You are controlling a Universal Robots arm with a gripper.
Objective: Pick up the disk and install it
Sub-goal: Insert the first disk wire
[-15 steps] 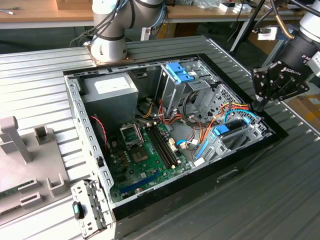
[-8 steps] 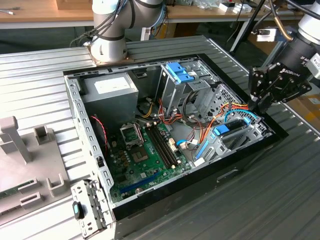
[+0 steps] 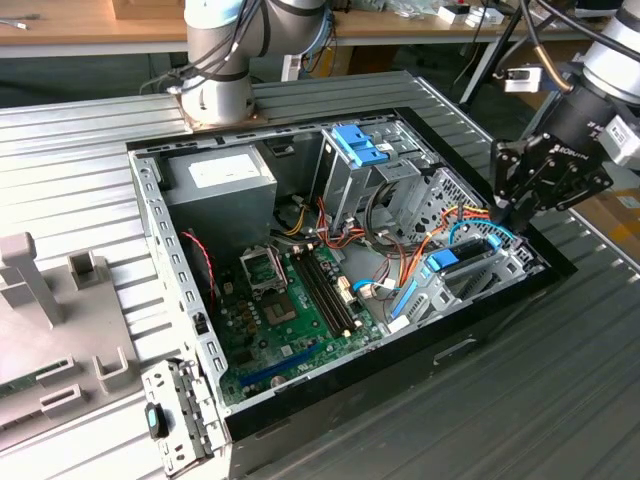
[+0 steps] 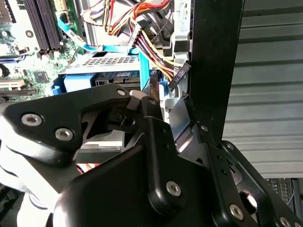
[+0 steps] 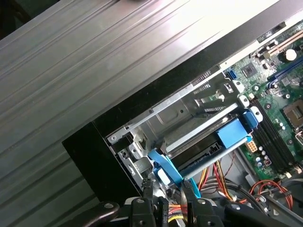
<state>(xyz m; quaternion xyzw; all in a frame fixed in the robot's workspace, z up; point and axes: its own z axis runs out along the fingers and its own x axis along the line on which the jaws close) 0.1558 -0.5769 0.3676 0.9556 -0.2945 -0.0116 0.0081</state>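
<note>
The disk [image 5: 204, 149] lies flat inside the drive bay at a corner of the open computer case [image 3: 150, 230], its blue plastic side frame [image 5: 232, 133] facing the motherboard. In the exterior view the disk [image 3: 455, 262] sits low at the case's right end. My gripper [image 5: 166, 188] hovers just over the bay's outer end, its two fingers apart on either side of a curved blue strap [image 5: 163, 169] of the frame. In the exterior view my gripper [image 3: 518, 222] points down at that corner. The blue frame [image 4: 78, 80] also shows in the second wrist view.
A grey power-supply box [image 3: 225, 180] and a light-blue bracket [image 3: 360, 145] on the drive cage stand at the case's far side. Coloured cables [image 3: 400, 250] cross beside the bay, next to the green motherboard [image 3: 290, 300]. The arm's base [image 3: 220, 90] and a grey fixture [image 3: 40, 290] stand outside.
</note>
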